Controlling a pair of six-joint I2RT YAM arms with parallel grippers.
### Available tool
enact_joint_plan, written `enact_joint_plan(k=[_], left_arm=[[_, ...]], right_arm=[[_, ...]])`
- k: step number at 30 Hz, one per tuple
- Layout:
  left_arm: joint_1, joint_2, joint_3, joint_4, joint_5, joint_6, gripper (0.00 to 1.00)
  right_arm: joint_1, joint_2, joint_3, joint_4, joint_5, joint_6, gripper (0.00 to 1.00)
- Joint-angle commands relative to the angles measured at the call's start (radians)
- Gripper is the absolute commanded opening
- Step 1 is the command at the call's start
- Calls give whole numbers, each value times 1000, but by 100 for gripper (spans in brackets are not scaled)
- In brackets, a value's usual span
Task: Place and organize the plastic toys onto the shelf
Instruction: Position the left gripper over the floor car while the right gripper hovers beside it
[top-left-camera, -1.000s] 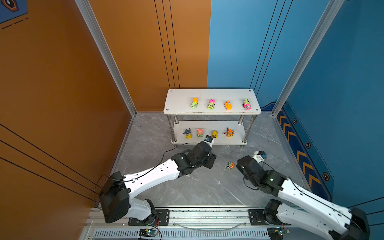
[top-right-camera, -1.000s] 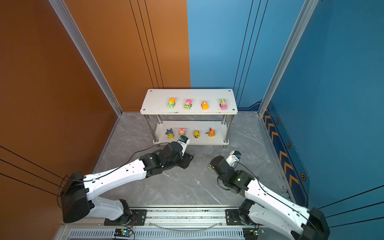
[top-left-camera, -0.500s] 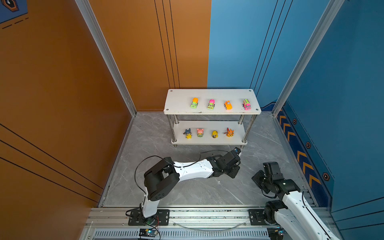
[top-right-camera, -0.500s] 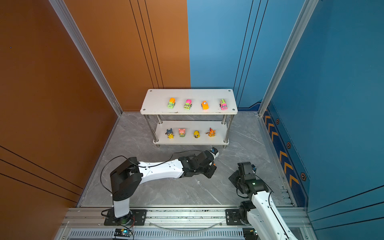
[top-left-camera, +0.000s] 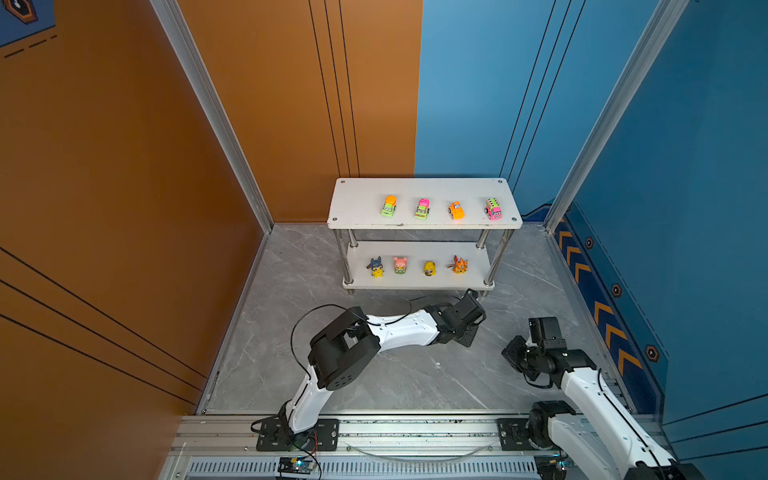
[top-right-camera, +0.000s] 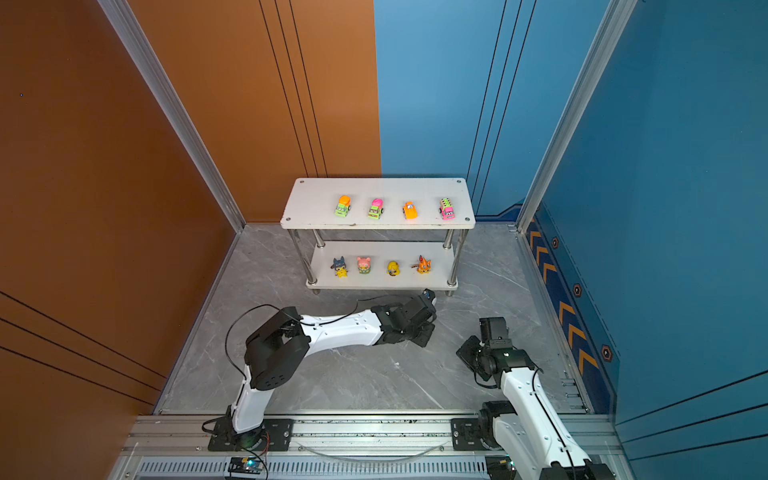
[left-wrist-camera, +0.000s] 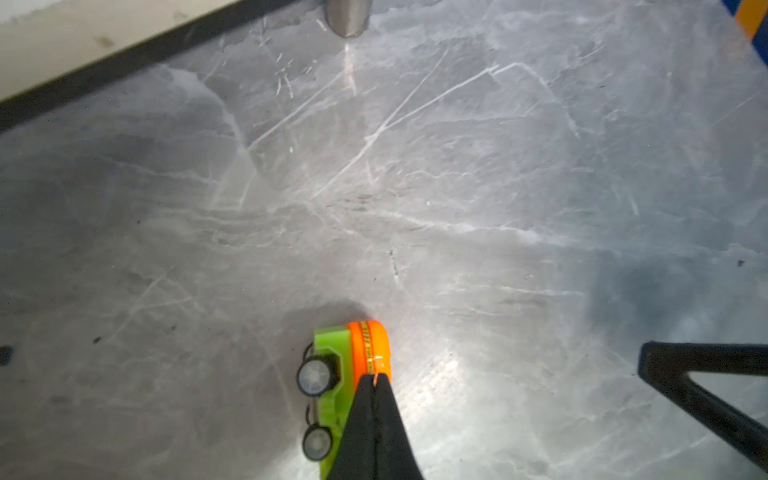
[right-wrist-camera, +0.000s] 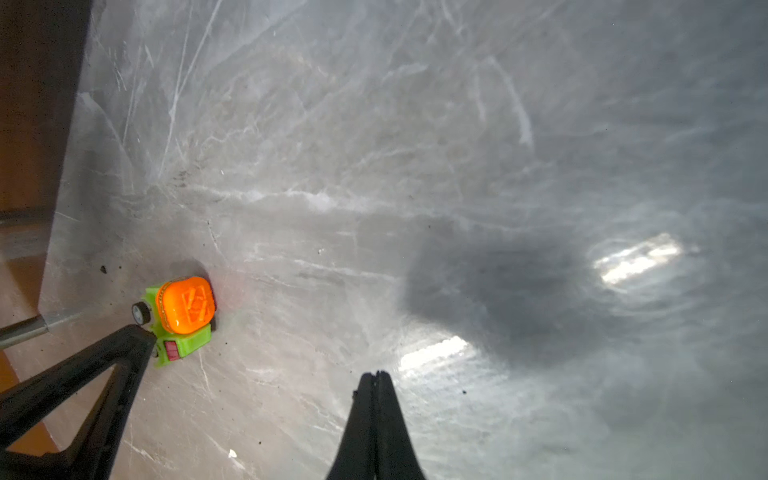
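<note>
Left wrist view: green-orange toy car (left-wrist-camera: 368, 345) right against the left claw (left-wrist-camera: 376, 376), its tips together.

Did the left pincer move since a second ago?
Yes. The left pincer moved right, from in front of the shelf's middle to near its right front leg.

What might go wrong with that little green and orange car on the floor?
The left tool is shut with its tips right at the green and orange car, so it may nudge the wheeled toy away across the smooth floor instead of grabbing it. The car might roll under the shelf. The right tool sits close by, so the two might bump.
</note>
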Motion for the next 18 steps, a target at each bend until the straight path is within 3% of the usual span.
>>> enact_joint_plan(k=[1, 11, 18], left_arm=[[23, 4, -12, -43, -41, -27, 0], [76, -54, -154, 34, -45, -65, 0], [90, -127, -252, 104, -57, -88, 0]], right_arm=[[-10, 18, 27, 28, -27, -31, 0], [0, 28, 37, 34, -23, -23, 0], [110, 57, 80, 31, 66, -9, 0]])
